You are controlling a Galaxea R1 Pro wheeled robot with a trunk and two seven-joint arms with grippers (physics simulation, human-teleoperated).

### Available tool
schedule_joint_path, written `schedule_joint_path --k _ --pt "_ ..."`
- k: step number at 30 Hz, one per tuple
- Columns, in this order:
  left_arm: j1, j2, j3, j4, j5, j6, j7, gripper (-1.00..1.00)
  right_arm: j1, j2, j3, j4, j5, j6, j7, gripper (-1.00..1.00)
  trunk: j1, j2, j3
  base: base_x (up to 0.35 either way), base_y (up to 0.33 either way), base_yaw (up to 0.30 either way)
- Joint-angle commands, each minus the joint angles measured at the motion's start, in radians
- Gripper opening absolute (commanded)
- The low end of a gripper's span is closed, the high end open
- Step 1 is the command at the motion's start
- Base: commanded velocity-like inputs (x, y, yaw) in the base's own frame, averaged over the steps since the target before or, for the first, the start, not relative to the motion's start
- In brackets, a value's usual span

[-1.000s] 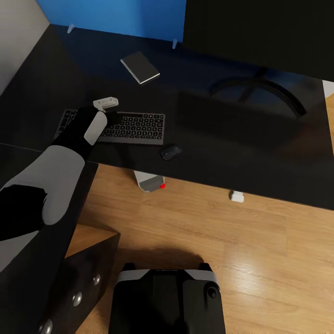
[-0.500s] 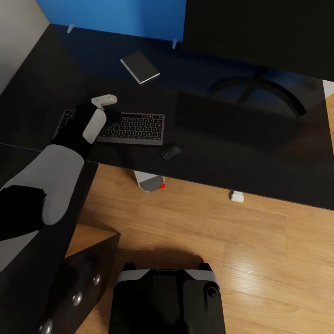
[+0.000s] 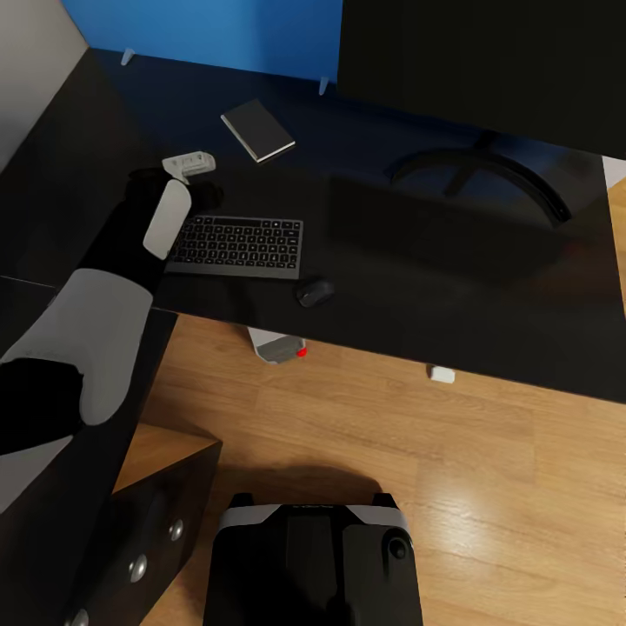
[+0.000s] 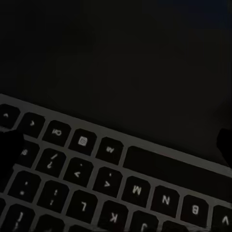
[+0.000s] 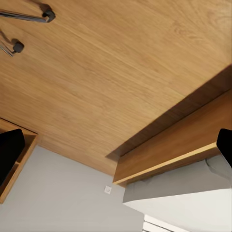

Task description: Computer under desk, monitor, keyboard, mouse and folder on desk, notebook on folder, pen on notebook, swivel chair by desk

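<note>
The left pincer (image 3: 198,178) hovers above the keyboard (image 3: 236,247), fingers spread, holding nothing. The slim silver-grey keyboard lies flat on the glossy black table (image 3: 409,287), long axis left-right. The dark oval mouse (image 3: 314,291) sits near-right; the notebook (image 3: 258,129) lies farther back, skewed.

The worktop (image 3: 409,287) is glossy black, mirroring the monitor (image 3: 487,69) and its stand, while the floor (image 3: 374,435) is smooth, lightly sheened wood planking. The keyboard (image 3: 236,246) has a satin silver-grey frame, perhaps metal, with matt black keys. The notebook (image 3: 257,129) has a matt dark cover and pale paper edges; the back panel (image 3: 209,35) is flat matt blue.
</note>
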Motion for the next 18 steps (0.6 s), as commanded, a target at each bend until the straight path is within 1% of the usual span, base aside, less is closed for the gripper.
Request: schedule_joint_path --k 1,2,3,4,5,7,8,9,12,15,16,17,18 --pt "0.001 0.0 -0.003 -0.001 0.009 0.002 0.011 1.0 0.0 -0.002 0.005 -0.001 -0.011 -0.002 0.002 1.0 0.001 -0.002 -0.001 0.009 -0.008 0.0" --pt "0.004 -0.003 -0.003 -0.002 0.012 0.009 0.026 1.0 0.0 -0.004 0.005 -0.001 -0.011 -0.002 0.001 1.0 0.001 -0.002 -0.001 0.003 -0.003 0.0" --pt "0.005 -0.003 -0.002 -0.002 0.023 0.023 0.029 1.0 0.0 -0.005 0.005 -0.001 -0.01 -0.002 0.001 1.0 0.001 -0.002 -0.001 0.002 -0.002 0.0" --pt "0.005 -0.003 -0.002 -0.002 0.043 0.041 0.031 1.0 0.0 -0.007 0.005 -0.002 -0.01 -0.002 0.001 1.0 0.001 -0.002 -0.001 0.001 -0.001 0.0" --pt "0.006 0.001 -0.002 -0.003 0.147 0.123 0.053 1.0 -0.001 -0.01 0.005 -0.002 -0.01 0.0 0.002 1.0 0.001 -0.002 -0.001 0.0 0.0 -0.004" --pt "0.006 0.0 -0.003 -0.003 0.163 0.134 0.064 1.0 -0.001 -0.01 0.005 -0.002 -0.01 0.0 0.001 1.0 0.001 -0.002 0.001 0.0 0.0 -0.019" --pt "0.008 -0.001 -0.005 -0.008 0.179 0.153 0.072 1.0 -0.001 -0.009 0.005 -0.002 -0.01 -0.001 0.0 1.0 0.001 -0.002 0.002 0.0 0.0 -0.052" --pt "0.064 -0.007 -0.007 -0.121 0.199 0.248 0.085 1.0 -0.001 -0.007 0.005 -0.002 -0.011 -0.002 -0.002 1.0 0.001 -0.002 0.003 0.0 0.0 -0.097" --pt "0.094 -0.007 -0.007 -0.183 0.204 0.283 0.087 1.0 -0.001 -0.007 0.005 -0.003 -0.012 -0.003 -0.003 1.0 0.001 -0.002 0.008 0.0 0.0 -0.099" --pt "0.123 -0.006 -0.006 -0.248 0.211 0.331 0.088 1.0 -0.001 -0.006 0.005 -0.003 -0.012 -0.003 -0.003 1.0 0.001 -0.002 0.013 0.0 0.0 -0.101" --pt "0.144 -0.006 -0.006 -0.295 0.214 0.357 0.088 1.0 -0.001 -0.006 0.005 -0.003 -0.012 -0.003 -0.003 1.0 0.001 -0.002 0.014 0.0 0.0 -0.102" --pt "0.194 -0.005 -0.002 -0.382 0.226 0.385 0.087 1.0 -0.001 -0.006 0.005 -0.003 -0.012 -0.003 -0.004 1.0 0.001 -0.002 0.016 0.0 0.0 -0.103" --pt "0.223 -0.004 0.018 -0.419 0.248 0.391 0.087 1.0 -0.001 -0.005 0.005 -0.003 -0.012 -0.003 -0.005 1.0 0.001 -0.002 0.018 0.0 0.0 -0.104"
